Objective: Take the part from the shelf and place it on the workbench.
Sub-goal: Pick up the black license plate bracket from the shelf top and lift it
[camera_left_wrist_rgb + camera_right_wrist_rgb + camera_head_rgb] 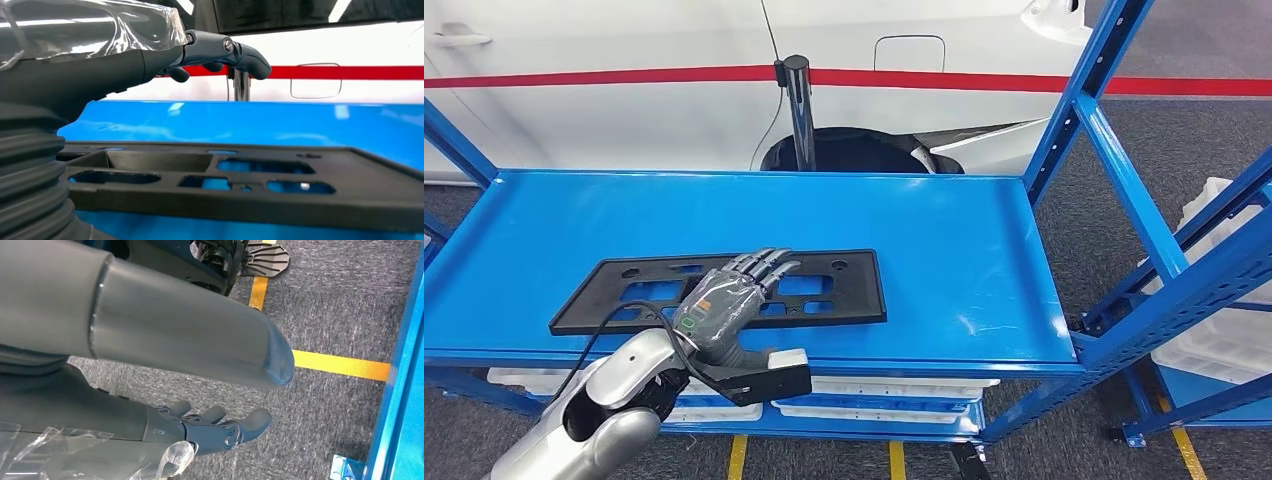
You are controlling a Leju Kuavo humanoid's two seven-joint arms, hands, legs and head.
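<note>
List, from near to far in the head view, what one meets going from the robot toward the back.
Left arm → left hand above the black part → bare blue shelf → black post → white car.

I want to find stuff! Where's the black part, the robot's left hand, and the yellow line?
black part [844, 290]: head view, left of centre.
left hand [724, 305]: head view, its back.
yellow line [340, 365]: right wrist view, middle.

No text, label, brand, number or sign can be read on anything in these pictures.
</note>
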